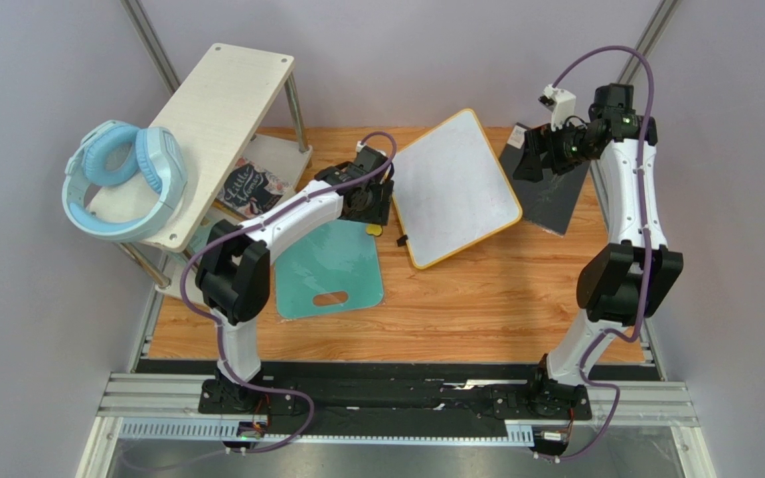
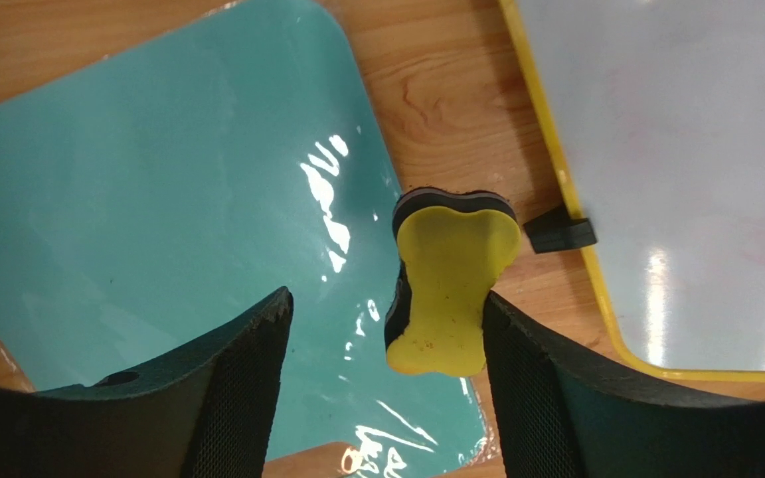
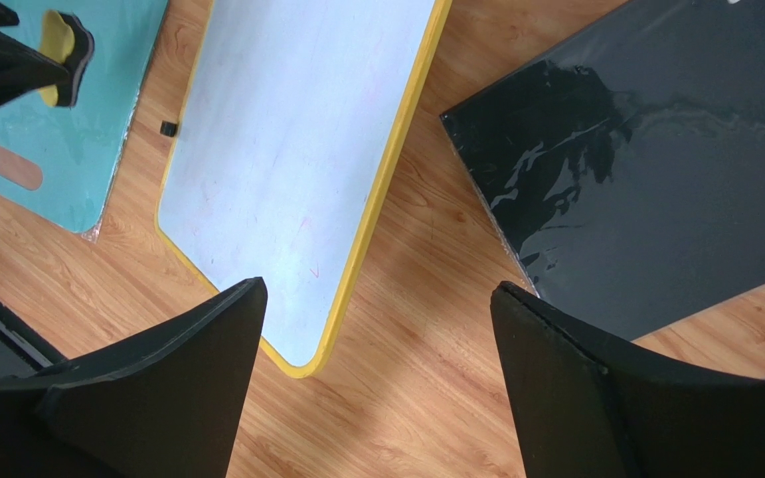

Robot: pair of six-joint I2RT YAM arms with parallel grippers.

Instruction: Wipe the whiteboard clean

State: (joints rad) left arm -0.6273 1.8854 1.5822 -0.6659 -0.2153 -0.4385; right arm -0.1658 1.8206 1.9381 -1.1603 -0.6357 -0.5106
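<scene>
White and blank apart from faint reddish smudges, the whiteboard is judged to be essentially wiped, and the step in hand is judged to be the release of the eraser. This step is done well if the jaws of the left gripper are spread fully and raised straight up, so that the eraser is neither dragged by a finger nor tipped onto the yellow frame. The yellow-backed eraser is seen between the left jaws, off-centre and tilted. It is pressed against or just beside the finger nearer the whiteboard, and a clear gap is left to the opposite finger. The jaws are thus spread wider than the eraser and no clamp is exerted on it. Whether it is resting on the teal cutting board beneath the jaws cannot be told. The whiteboard is placed outside the left jaws, beyond the eraser-side finger, with one small black foot just past the fingertip. Below the right gripper the whiteboard is found under and ahead of one finger, and the dark panel ahead of the other. The right jaws are held wide apart, nothing is gripped, and the wooden table and a corner of the whiteboard are seen between them.
</scene>
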